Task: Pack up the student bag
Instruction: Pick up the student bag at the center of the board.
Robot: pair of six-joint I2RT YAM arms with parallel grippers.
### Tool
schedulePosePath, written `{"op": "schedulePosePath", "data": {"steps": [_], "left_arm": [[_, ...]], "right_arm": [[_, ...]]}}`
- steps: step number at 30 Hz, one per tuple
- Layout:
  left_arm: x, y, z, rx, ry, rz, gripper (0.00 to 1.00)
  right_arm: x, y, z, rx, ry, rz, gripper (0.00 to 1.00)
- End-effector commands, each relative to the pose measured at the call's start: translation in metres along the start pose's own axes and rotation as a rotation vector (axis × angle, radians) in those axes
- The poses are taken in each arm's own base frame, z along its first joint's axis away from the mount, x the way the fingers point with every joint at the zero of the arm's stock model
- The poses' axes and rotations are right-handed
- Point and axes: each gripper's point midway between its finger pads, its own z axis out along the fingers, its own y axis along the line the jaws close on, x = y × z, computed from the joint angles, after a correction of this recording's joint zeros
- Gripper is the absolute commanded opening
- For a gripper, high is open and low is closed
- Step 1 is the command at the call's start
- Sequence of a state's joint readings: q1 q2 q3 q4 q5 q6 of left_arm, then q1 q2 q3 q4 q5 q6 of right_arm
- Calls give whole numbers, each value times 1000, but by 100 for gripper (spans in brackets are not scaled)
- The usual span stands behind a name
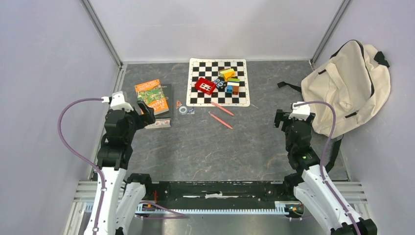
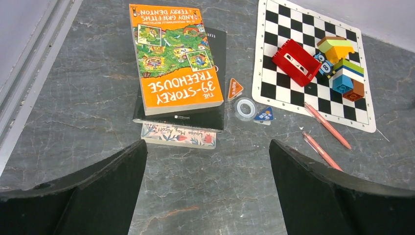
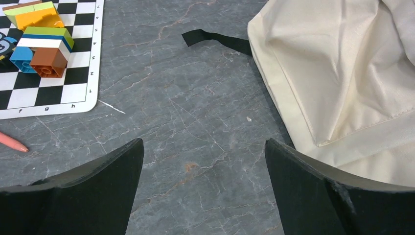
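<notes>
Cream student bag [image 3: 342,73] cropped, lowest book [image 2: 178,137] half-covered, left pincer [image 2: 206,144] and right pincer [image 3: 203,142] wide

Books [image 1: 155,98] left; blocks [image 1: 227,81] on chessboard [image 1: 195,96]; bag [image 1: 347,83] right.

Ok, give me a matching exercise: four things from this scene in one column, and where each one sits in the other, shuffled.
1. backpack
2. orange book
3. red brick
4. tape roll

A. on the chess mat
B. between an orange triangle and a blue triangle
C. against the right wall
D. on top of a black book

Pairs: 1-C, 2-D, 3-A, 4-B.
</notes>
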State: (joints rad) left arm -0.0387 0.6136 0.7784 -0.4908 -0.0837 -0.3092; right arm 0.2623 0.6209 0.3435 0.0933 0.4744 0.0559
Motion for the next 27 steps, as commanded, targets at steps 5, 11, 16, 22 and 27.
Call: {"op": "schedulePosePath", "data": {"steps": [5, 11, 16, 22, 27], "left_arm": [[-2, -10, 8, 51, -2, -14, 100], [-18, -18, 18, 59, -22, -63, 100], [-60, -58, 40, 197, -35, -118, 100], [-82, -77, 81, 246, -39, -100, 100], [-58, -71, 95, 242, -6, -67, 100]], "right_arm": [[-27, -7, -1, 43, -56, 37, 98], [-27, -19, 2, 127, -45, 40, 98], [-22, -40, 5, 266, -5, 19, 98], [-14, -66, 23, 418, 74, -25, 98], [6, -109, 27, 548, 136, 31, 98]]}}
